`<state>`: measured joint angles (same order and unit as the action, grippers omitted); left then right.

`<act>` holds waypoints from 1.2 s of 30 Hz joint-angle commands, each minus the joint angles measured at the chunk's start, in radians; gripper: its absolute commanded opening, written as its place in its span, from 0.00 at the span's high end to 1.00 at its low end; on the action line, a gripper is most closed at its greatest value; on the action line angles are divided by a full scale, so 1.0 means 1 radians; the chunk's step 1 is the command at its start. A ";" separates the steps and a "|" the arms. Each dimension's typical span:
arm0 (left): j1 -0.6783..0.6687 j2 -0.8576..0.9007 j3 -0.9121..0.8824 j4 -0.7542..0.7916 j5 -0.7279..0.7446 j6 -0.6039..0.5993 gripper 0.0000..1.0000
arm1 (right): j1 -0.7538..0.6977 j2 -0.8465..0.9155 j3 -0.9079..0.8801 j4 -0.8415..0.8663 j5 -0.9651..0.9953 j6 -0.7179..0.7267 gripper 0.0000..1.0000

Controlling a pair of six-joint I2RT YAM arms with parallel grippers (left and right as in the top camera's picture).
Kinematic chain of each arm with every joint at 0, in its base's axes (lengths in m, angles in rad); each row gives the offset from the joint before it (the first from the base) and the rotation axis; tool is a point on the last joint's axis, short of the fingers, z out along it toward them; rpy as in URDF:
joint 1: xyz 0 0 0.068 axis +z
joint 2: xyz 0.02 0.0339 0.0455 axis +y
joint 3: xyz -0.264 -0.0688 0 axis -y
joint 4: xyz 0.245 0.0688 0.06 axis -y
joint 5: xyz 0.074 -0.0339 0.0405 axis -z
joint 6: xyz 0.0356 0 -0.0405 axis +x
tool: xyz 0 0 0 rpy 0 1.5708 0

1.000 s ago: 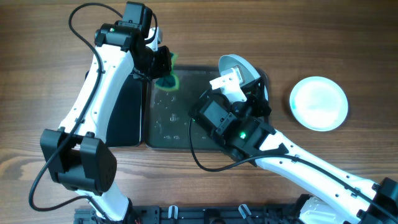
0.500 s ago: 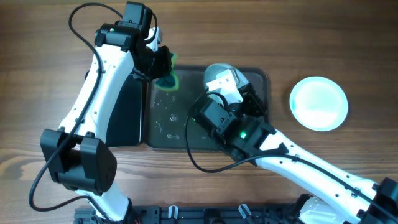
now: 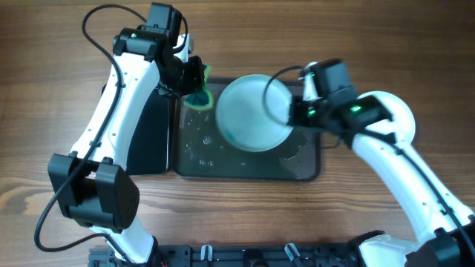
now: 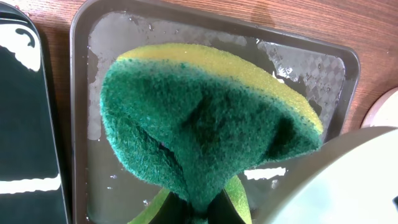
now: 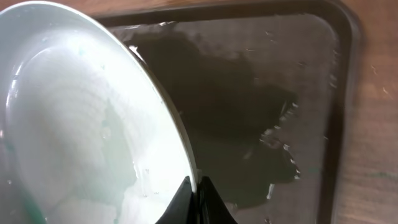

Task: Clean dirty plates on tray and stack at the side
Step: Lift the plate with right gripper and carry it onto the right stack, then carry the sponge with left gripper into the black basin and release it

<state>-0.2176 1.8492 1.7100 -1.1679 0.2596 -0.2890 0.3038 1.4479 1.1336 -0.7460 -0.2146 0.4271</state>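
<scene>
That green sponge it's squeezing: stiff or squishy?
Probably squishy: the sponge is folded and bulging where the left gripper pinches it. Likely light for its size, and possibly soaked, judging by the water on the tray.

The plate (image 3: 249, 111), tilted in the right gripper (image 5: 198, 188), hangs over the far half of the tray (image 3: 297, 159) and blocks entry from the far edge of the table (image 3: 44, 44). Just beside its left rim, the sponge (image 3: 199, 95) in the left gripper (image 3: 191, 80) fills the tray's far-left corner. The tray's strip toward the near edge lies open. The left arm (image 3: 119, 104) spans the smaller black tray (image 3: 148, 148) leftward. The right arm (image 3: 401, 170) crosses toward the near-right corner.
</scene>
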 commanded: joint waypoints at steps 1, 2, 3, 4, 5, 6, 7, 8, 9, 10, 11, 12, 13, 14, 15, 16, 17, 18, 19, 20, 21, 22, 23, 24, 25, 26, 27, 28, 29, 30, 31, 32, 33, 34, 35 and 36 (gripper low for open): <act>-0.003 -0.001 0.007 0.000 0.001 0.020 0.96 | -0.180 -0.017 0.003 -0.057 -0.171 0.016 0.96; -0.003 -0.001 0.007 0.000 0.001 0.020 0.96 | -0.233 -0.017 0.003 -0.077 -0.168 0.012 0.96; -0.003 -0.001 0.007 0.000 0.001 0.020 0.96 | -0.322 -0.017 0.003 -0.102 -0.158 -0.010 0.96; -0.003 -0.001 0.007 0.000 0.001 0.020 0.96 | -0.369 -0.017 0.003 -0.116 -0.140 -0.008 0.96; -0.003 -0.001 0.007 0.000 0.001 0.020 0.96 | -0.431 -0.017 0.003 -0.134 -0.102 -0.008 0.96; -0.003 -0.001 0.007 0.000 0.001 0.020 0.96 | -0.478 -0.017 0.003 -0.148 -0.056 -0.008 0.96; -0.003 -0.001 0.007 0.000 0.000 0.020 0.96 | -0.554 -0.017 0.003 -0.171 0.042 -0.005 0.96; -0.003 -0.001 0.007 0.000 0.000 0.020 0.96 | -0.590 -0.017 0.003 -0.182 0.092 -0.005 0.96; -0.003 -0.001 0.007 0.000 0.000 0.020 0.96 | -0.620 -0.016 0.003 -0.195 0.142 0.001 0.96; -0.003 -0.001 0.007 0.000 0.001 0.020 0.96 | -0.644 -0.016 0.000 -0.205 0.195 0.025 0.96; -0.003 -0.001 0.007 0.000 0.001 0.020 0.96 | -0.676 -0.017 -0.014 -0.204 0.272 0.082 0.96; -0.003 -0.001 0.007 0.000 0.001 0.020 0.96 | -0.693 -0.016 -0.030 -0.191 0.317 0.116 0.96; -0.003 -0.001 0.007 0.000 0.000 0.020 0.96 | -0.701 -0.017 -0.045 -0.179 0.344 0.130 0.96; -0.003 -0.001 0.007 0.000 0.000 0.020 0.96 | -0.708 -0.016 -0.080 -0.137 0.380 0.148 0.96; -0.003 -0.001 0.007 0.000 0.001 0.020 0.96 | -0.708 -0.016 -0.101 -0.106 0.385 0.152 0.96; -0.003 -0.001 0.007 0.000 0.000 0.020 0.96 | -0.708 -0.016 -0.123 -0.075 0.387 0.152 0.96; -0.003 -0.001 0.007 0.000 0.000 0.020 0.96 | -0.708 -0.016 -0.138 -0.053 0.400 0.154 0.96; -0.003 -0.001 0.007 0.000 0.000 0.020 0.96 | -0.708 -0.016 -0.158 -0.029 0.422 0.160 0.96; -0.003 -0.001 0.007 0.000 0.000 0.020 0.96 | -0.708 -0.016 -0.177 -0.009 0.441 0.161 0.96; -0.003 -0.001 0.007 0.000 0.000 0.020 0.96 | -0.708 -0.016 -0.190 0.003 0.453 0.161 0.96; -0.003 -0.001 0.007 0.001 0.000 0.020 0.96 | -0.708 -0.015 -0.206 0.026 0.451 0.159 0.96; -0.003 -0.001 0.007 0.004 0.000 0.020 0.96 | -0.707 -0.014 -0.220 0.049 0.446 0.148 0.96; -0.003 -0.001 0.007 0.007 0.000 0.020 0.96 | -0.707 -0.014 -0.230 0.069 0.448 0.148 0.96; -0.003 -0.001 0.007 0.008 0.000 0.020 0.96 | -0.707 -0.014 -0.240 0.095 0.439 0.144 0.91; -0.003 -0.001 0.007 0.008 0.000 0.020 0.96 | -0.707 -0.014 -0.244 0.116 0.402 0.114 0.76; -0.003 -0.001 0.007 0.006 -0.010 0.020 0.96 | -0.707 -0.014 -0.244 0.133 0.349 0.072 0.60; -0.003 -0.001 0.007 0.004 -0.024 0.020 0.96 | -0.706 -0.014 -0.243 0.145 0.283 0.026 0.49; -0.003 -0.001 0.007 -0.002 -0.053 0.020 0.96 | -0.706 -0.014 -0.241 0.156 0.167 -0.045 0.38; -0.002 -0.001 0.007 -0.010 -0.079 0.020 0.96 | -0.706 -0.014 -0.235 0.154 0.076 -0.095 0.32; 0.003 -0.002 0.007 -0.025 -0.117 0.020 0.96 | -0.705 -0.014 -0.224 0.150 0.014 -0.121 0.27; 0.008 -0.003 0.007 -0.040 -0.150 0.020 0.96 | -0.701 -0.015 -0.204 0.132 -0.042 -0.152 0.26; 0.020 -0.008 0.007 -0.064 -0.199 0.020 0.96 | -0.691 -0.015 -0.177 0.103 -0.080 -0.187 0.26; 0.036 -0.015 0.007 -0.093 -0.245 0.021 0.96 | -0.679 -0.015 -0.150 0.071 -0.099 -0.214 0.25; 0.069 -0.022 0.007 -0.141 -0.310 0.039 0.96 | -0.632 -0.015 -0.079 -0.006 -0.101 -0.249 0.24; 0.090 -0.022 0.007 -0.163 -0.332 0.062 0.96 | -0.609 -0.015 -0.061 -0.022 -0.102 -0.247 0.23; 0.106 -0.021 0.006 -0.177 -0.340 0.080 0.96 | -0.580 -0.015 -0.047 -0.030 -0.102 -0.247 0.23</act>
<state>-0.1814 1.8492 1.7103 -1.2964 0.0601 -0.2779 -0.3546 1.4479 0.9936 -0.7479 -0.2283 0.2596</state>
